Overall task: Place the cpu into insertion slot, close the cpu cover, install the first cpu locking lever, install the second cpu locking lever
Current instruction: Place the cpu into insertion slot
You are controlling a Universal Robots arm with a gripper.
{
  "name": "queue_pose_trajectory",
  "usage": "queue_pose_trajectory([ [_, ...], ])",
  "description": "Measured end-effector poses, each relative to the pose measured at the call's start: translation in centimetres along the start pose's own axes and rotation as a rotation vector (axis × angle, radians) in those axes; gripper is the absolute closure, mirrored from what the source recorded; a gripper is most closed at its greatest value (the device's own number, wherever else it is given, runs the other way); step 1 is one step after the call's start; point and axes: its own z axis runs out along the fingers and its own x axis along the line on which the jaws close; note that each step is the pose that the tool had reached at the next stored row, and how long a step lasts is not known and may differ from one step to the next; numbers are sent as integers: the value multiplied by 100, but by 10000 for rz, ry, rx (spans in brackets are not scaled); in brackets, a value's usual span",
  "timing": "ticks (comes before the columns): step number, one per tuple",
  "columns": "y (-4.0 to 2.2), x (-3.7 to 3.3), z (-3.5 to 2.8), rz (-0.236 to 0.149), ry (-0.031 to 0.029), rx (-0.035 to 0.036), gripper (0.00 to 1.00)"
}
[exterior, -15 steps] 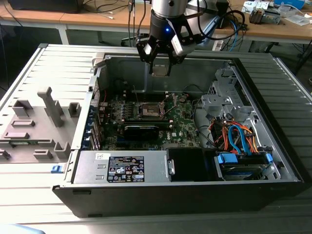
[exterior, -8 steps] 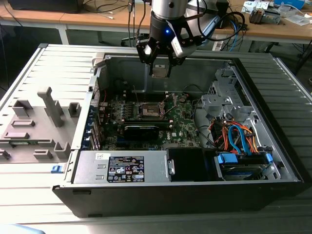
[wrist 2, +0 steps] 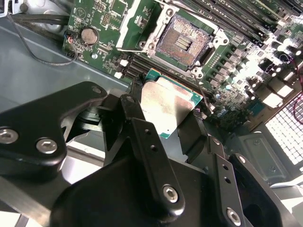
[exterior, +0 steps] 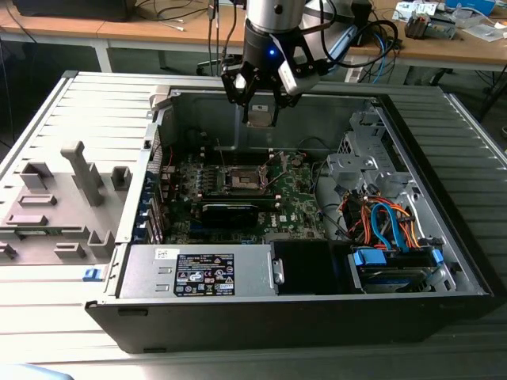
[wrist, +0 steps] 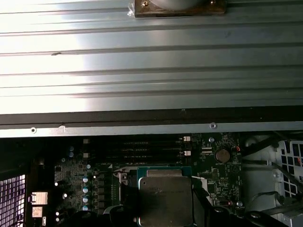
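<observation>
My gripper (exterior: 261, 101) hangs above the open computer case, over the far part of the green motherboard (exterior: 297, 198). It is shut on the cpu (wrist 2: 168, 106), a flat square chip with a silvery top and a green edge, pinched between two black fingers (wrist 2: 136, 111). The first wrist view also has the cpu (wrist: 164, 198) between the fingers. The insertion slot (wrist 2: 182, 41) lies uncovered below and ahead of the chip, its dark pin field bare. The cpu cover (wrist 2: 127, 28) stands flipped up beside the slot. In the exterior view the insertion slot (exterior: 244, 180) sits below the gripper.
A grey power supply (exterior: 198, 273) fills the case's near side. A drive with blue and orange cables (exterior: 392, 229) is on the exterior view's right. A grey fixture (exterior: 63, 198) stands outside the case on the exterior view's left. Case walls (exterior: 317, 103) ring the board.
</observation>
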Motion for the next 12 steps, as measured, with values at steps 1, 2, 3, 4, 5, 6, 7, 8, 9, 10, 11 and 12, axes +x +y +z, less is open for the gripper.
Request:
queue_pose_trajectory([
  [1,-2,0,0,0,0,0,45],
  [2,-4,0,2,1,0,0,45],
  [3,-7,0,3,0,0,0,45],
  [4,-8,0,4,0,0,0,45],
  [5,-10,0,4,0,0,0,45],
  [6,-12,0,5,0,0,0,45],
  [7,-13,0,6,1,-1,0,45],
  [8,-14,0,6,0,0,0,45],
  [9,-15,0,7,0,0,0,45],
  [10,-17,0,8,0,0,0,45],
  [11,-19,0,9,0,0,0,45],
  [12,-22,0,12,0,0,0,45],
])
